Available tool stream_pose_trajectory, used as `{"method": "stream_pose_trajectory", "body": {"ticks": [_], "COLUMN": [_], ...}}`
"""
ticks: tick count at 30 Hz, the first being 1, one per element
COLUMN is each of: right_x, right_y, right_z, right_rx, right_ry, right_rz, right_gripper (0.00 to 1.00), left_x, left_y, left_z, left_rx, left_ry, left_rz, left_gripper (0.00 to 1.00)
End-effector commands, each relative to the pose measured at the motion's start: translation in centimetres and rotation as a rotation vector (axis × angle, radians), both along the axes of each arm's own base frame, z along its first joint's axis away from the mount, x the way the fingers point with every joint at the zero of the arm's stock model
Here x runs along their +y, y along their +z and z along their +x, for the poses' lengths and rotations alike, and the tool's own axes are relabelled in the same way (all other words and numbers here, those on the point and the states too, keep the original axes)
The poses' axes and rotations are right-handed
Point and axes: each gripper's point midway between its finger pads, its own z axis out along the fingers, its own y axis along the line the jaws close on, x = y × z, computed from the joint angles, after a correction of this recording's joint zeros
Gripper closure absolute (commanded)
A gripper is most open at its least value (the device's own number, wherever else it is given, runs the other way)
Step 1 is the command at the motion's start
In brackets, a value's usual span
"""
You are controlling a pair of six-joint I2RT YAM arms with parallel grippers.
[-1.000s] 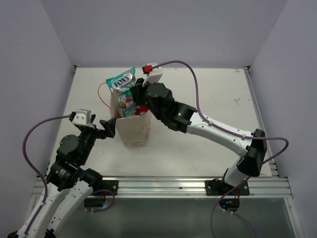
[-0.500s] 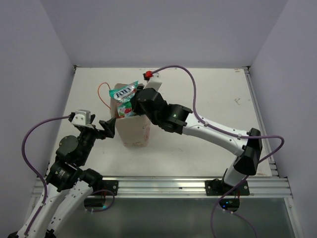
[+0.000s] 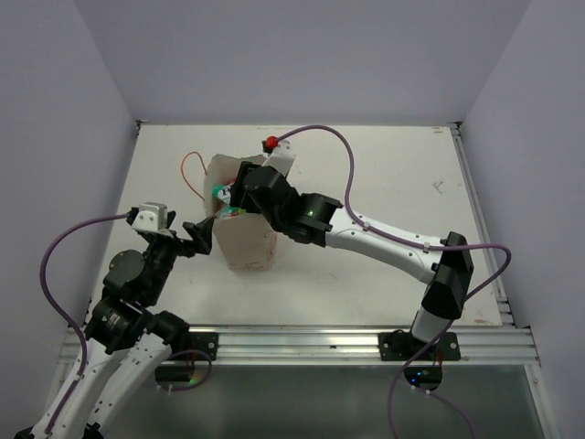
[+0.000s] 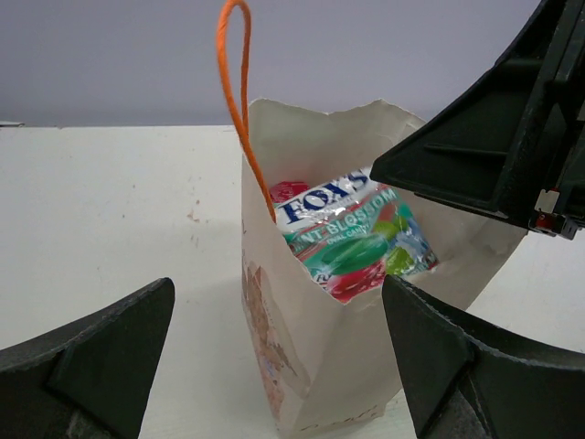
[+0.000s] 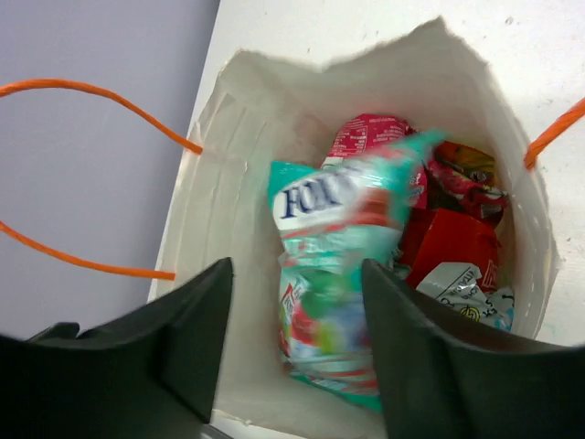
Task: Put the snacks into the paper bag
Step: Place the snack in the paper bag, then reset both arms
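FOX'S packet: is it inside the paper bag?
Yes, the right wrist view shows the FOX'S packet inside the paper bag, beside red packets.

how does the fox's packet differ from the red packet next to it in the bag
The FOX'S packet is teal and white with lettering; the red packet is mostly red. The FOX'S packet looks larger and lies on top, blurred; the red packet sits lower, sharp. Both are shiny and inside the paper bag.

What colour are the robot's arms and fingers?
The left arm and right arm are white tubes with chunky black joints. A thin purple cable loops along each; the right one's ends in a red plug. Their fingers are flat black wedges.
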Motion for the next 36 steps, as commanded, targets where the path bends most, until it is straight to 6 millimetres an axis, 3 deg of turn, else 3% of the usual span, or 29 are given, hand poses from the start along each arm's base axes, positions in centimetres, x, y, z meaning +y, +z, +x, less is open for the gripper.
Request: {"method": "stream_pose_trajectory", "body": {"ticks": [1,3,5,16,23,24,27,31,36], "right_x": [-1.8,-2.6,-2.9,-2.0,-4.2,-5.1,-6.8,-11.0,-16.7], "right_y": [4.1,4.5,5.2,6.9,9.1,10.5,11.1,12.5,12.1], "right_z": [0.5,0.7,0.8,-0.1,-1.7,-2.2,-2.9,-4.0,-4.4], "right_rx": [-0.073,-0.102,-0.137,-0.251,-0.357,-0.385,-0.431,-0.496,-0.512], "right_ry": [-0.084,-0.095,-0.083,0.110,0.207,0.206,0.218,0.173,0.045], "right_rz": [0.082,0.053,0.023,-0.145,-0.208,-0.188,-0.213,-0.227,-0.308], "right_gripper": [0.34,0.23,0.18,0.28,0.22,0.20,0.14,0.04,0.01], "left_x": [0.2,0.2,0.1,0.1,0.3,0.3,0.5,1.0,1.5], "left_y": [0.9,0.8,0.8,0.8,0.8,0.9,1.1,1.4,1.6], "left_z": [0.1,0.1,0.1,0.1,0.1,0.1,0.0,-0.3,-0.5], "left_rx": [-0.041,-0.040,-0.038,-0.038,-0.040,-0.042,-0.050,-0.062,-0.071], "left_ry": [0.010,0.008,0.008,0.008,0.013,0.014,0.022,0.039,0.065], "left_rz": [-0.007,-0.007,-0.007,-0.006,-0.007,-0.008,-0.013,-0.021,-0.032], "left_gripper": [0.00,0.00,0.00,0.00,0.00,0.00,0.00,0.00,0.00]}}
